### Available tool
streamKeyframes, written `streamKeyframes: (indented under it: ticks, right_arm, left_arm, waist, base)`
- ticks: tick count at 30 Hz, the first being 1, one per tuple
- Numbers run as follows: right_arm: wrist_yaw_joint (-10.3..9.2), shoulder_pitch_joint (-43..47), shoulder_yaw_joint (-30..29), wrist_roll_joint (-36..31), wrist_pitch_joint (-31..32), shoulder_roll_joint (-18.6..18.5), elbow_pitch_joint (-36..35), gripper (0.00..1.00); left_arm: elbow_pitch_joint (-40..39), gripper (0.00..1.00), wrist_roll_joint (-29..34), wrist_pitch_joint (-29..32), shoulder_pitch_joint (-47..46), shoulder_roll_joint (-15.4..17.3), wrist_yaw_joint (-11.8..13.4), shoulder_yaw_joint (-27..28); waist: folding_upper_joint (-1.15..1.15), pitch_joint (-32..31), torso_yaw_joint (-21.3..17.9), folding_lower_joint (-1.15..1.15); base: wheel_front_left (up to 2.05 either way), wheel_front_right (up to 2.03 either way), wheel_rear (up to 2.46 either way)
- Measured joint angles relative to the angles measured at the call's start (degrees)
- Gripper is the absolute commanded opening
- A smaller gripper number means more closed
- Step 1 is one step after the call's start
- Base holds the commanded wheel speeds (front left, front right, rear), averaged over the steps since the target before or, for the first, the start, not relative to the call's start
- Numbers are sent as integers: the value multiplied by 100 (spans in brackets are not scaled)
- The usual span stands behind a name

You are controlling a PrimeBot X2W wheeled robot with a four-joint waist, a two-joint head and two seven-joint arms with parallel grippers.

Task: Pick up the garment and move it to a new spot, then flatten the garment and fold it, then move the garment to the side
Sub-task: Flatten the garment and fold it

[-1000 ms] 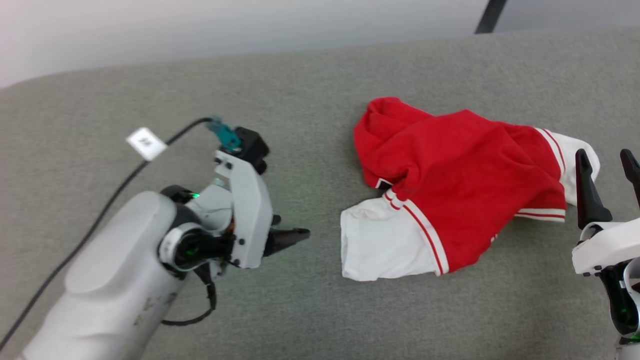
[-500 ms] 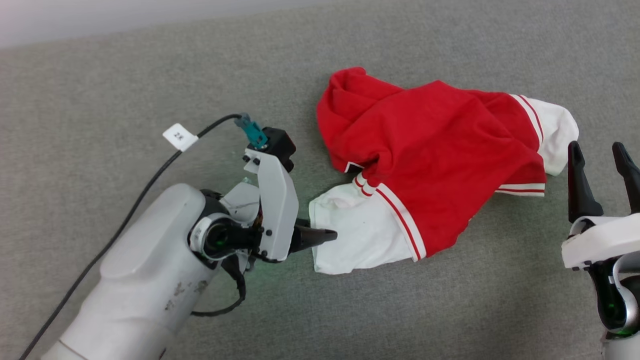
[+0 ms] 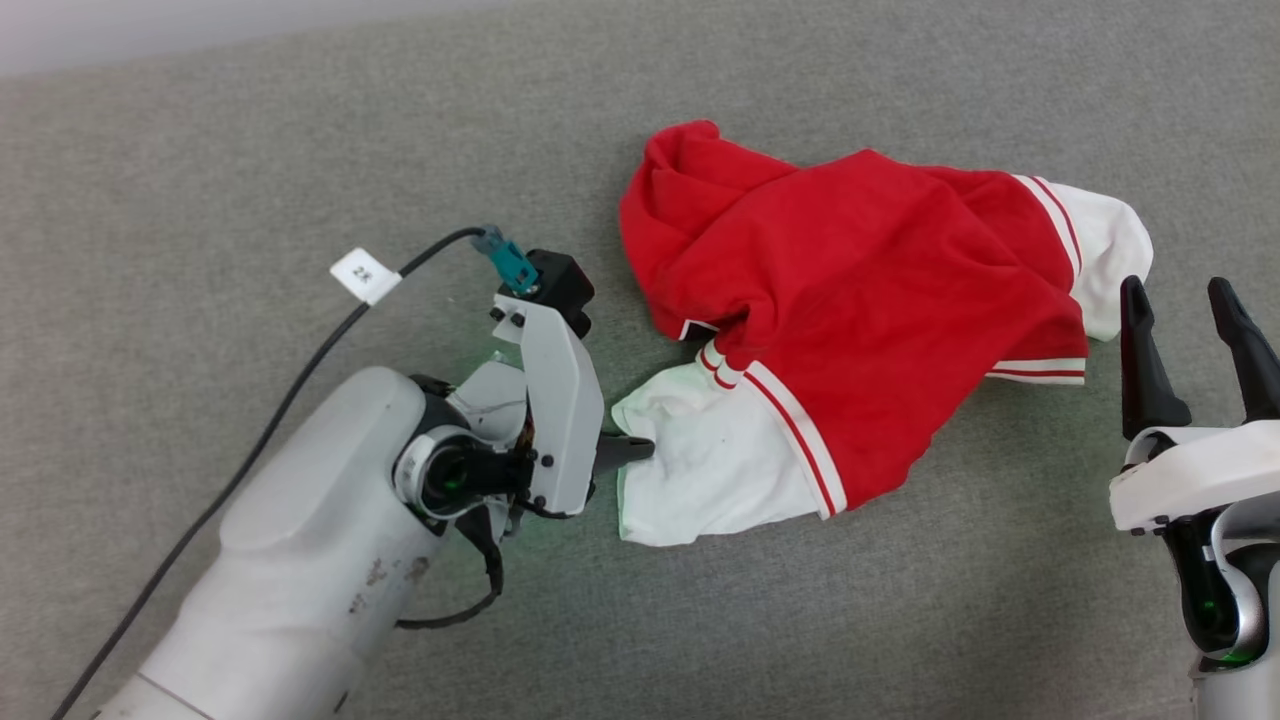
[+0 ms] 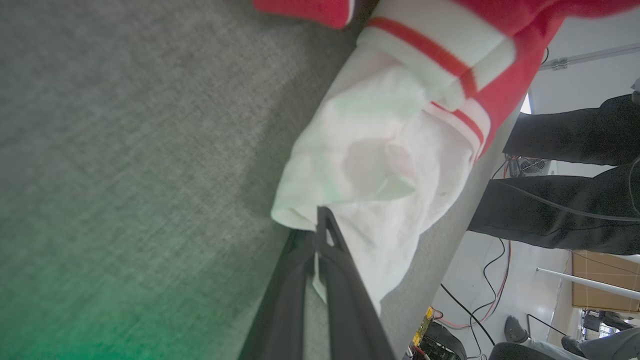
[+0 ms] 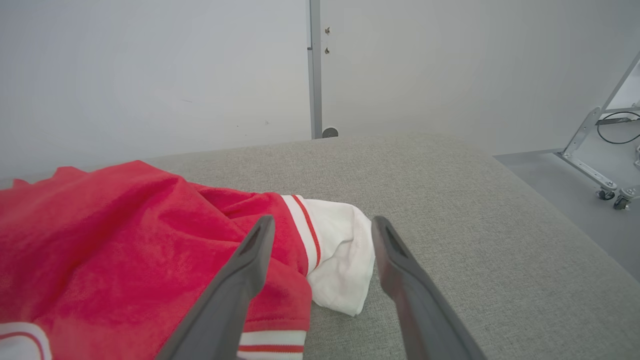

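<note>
Red jersey shirt (image 3: 860, 300) lies crumpled on the grey upholstered surface (image 3: 300, 150), right of centre in the head view. Body bunched, striped trim showing. One white sleeve (image 3: 710, 470) spreads toward the robot's left; the other sleeve (image 3: 1105, 245) is at the far right end. Left gripper (image 3: 645, 449) sits low and sideways at the cuff edge of the first sleeve, fingers pinched together. The left wrist view shows a sliver of white cloth caught between them, so a thin hold on the hem. Right gripper (image 3: 1172, 295) stands just beside the other sleeve, fingers wide apart, nothing between them, apparently clear of the cloth. Step in hand, as I judge it: stretching the shirt out flat, with a grasp made on one side and the pull not yet begun. Next move likely calls for the left fingers to drag their sleeve leftward along the table, the right gripper staying open beside the other sleeve. A lift on the left pinch alone risks the hem slipping out.
</note>
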Motion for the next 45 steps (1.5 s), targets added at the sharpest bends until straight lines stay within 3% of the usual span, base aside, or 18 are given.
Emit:
streamKeyframes:
  ticks: [5,14,22,37,38,39,40,41,45]
  right_arm:
    - [0,5,-43,-43,48,-52,-25,100]
    - [0,68,-41,-63,237,-158,-157,100]
    - [0,98,1,-82,416,-248,-275,100]
    - [0,230,-1,-55,734,-404,-466,100]
    - [0,234,-1,-53,742,-412,-471,100]
    - [0,249,1,-53,778,-419,-478,100]
    - [0,272,13,-53,789,-428,-479,100]
    - [0,312,42,-52,835,-452,-478,100]
    - [0,436,283,-23,989,-573,-486,100]
  left_arm:
    - [104,0,-64,-288,21,57,-46,131]
    - [154,0,-209,-589,-66,890,-53,662]
    - [391,0,5,-955,-219,1425,-10,902]
    - [987,0,369,-1558,-205,1248,-46,625]
    - [1013,26,364,-1615,-208,1243,-46,632]
    - [1031,46,348,-1662,-209,1238,-51,638]
    - [1040,81,341,-1741,-209,1235,-53,644]
    - [1050,100,335,-1813,-209,1229,-53,654]
    - [984,100,279,-2113,-168,1247,-73,664]
  waist:
    - [0,-81,129,0]
    - [0,-295,512,0]
    - [0,-494,788,0]
    - [0,-444,770,0]
    - [0,-451,772,0]
    - [0,-462,776,0]
    - [0,-475,782,0]
    - [0,-492,790,0]
    - [0,-591,843,0]
  base:
    - [0,0,0]
    - [0,0,0]
    - [0,0,0]
    - [0,0,0]
    - [0,0,0]
    - [0,0,0]
    - [0,0,0]
    - [0,0,0]
    - [0,0,0]
